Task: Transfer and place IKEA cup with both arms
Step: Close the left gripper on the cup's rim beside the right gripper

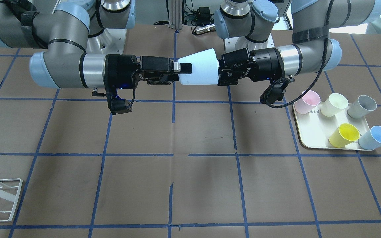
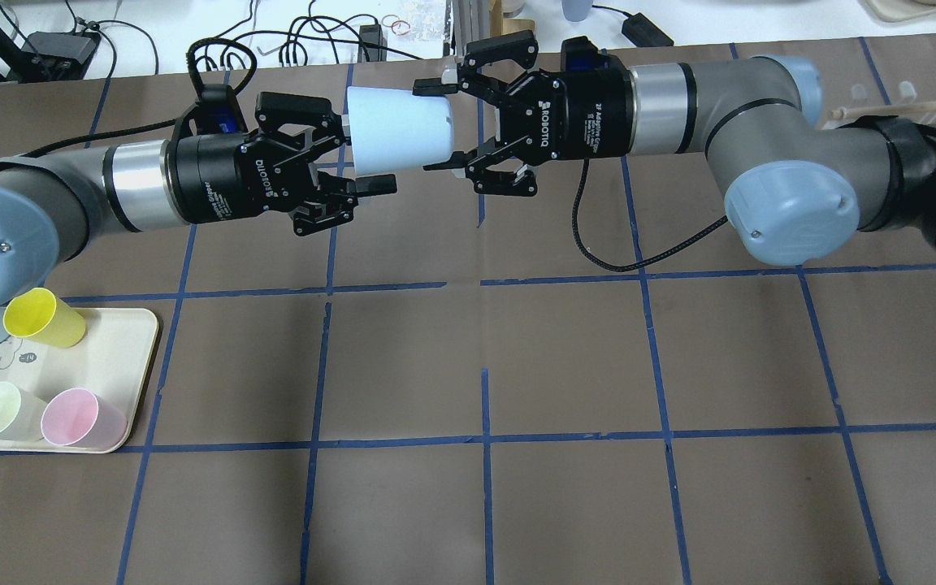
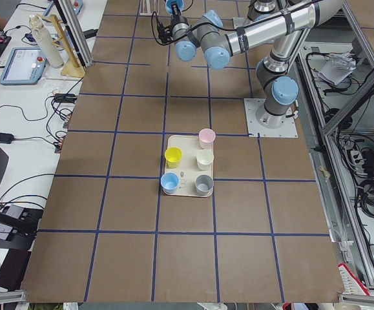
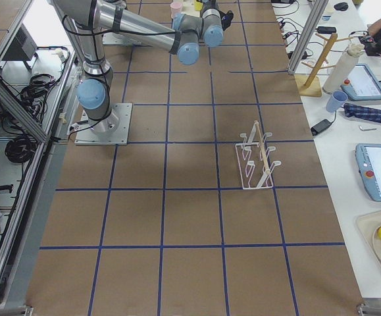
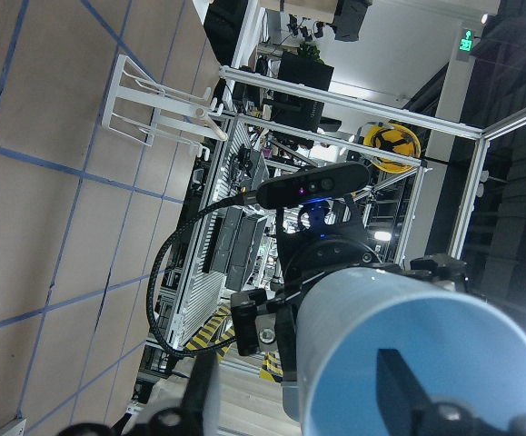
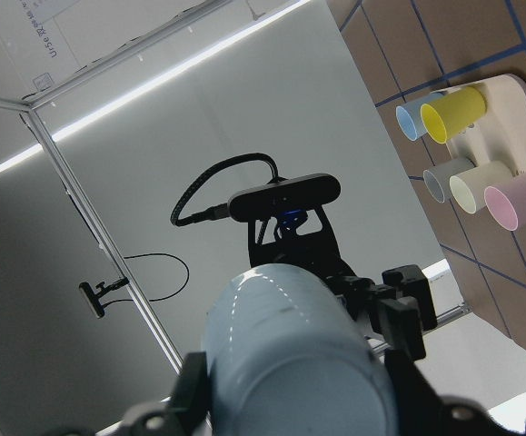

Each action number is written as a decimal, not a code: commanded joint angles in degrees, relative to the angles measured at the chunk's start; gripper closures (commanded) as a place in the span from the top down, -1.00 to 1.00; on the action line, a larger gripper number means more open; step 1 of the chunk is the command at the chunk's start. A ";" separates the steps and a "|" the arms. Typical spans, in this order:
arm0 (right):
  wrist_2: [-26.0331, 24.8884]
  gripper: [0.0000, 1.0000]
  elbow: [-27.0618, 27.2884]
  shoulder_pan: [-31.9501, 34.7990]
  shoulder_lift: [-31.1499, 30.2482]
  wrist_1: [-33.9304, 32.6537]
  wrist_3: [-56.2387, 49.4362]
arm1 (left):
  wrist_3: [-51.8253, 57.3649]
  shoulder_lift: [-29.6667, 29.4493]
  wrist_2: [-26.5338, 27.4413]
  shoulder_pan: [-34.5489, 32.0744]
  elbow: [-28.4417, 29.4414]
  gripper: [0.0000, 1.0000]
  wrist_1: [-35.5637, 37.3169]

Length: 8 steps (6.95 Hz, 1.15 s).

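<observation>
Nearest, on the left of the desk, a cream tray carries the spare pastel cups, among them a yellow one and a pink one.

Farther out, above the middle of the desk, the IKEA cup hangs on its side between the two arms. The left pincer is closing on its rim, with one finger inside the mouth and one outside. The right pincer has its jaws spread wide around the narrow base. Its pads are already pressing.

This looks like the hand-over itself, mid-transfer. The next move calls for the left pincer to grip the rim firmly before the right lets go of the base and backs straight out. Then the left arm can carry the cup off, probably toward the cream tray on the left.

The cup is a pale sky-blue tumbler, tapered and handleless. Its mouth faces the left arm and it is a deeper blue inside. Its smooth wall will likely slip under a light squeeze.
</observation>
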 commanded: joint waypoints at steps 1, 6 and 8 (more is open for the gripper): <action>-0.10 -1.00 0.00 -0.04 0.00 0.24 0.12 | 0.00 0.14 0.31 0.21 0.15 -0.28 0.11; -0.45 0.57 0.00 -0.13 0.00 -0.28 2.66 | 0.53 0.67 0.75 0.30 0.15 -1.00 0.99; -0.54 0.81 -0.09 -0.65 0.00 -0.29 3.01 | 0.35 0.84 0.92 0.39 0.24 -1.00 0.99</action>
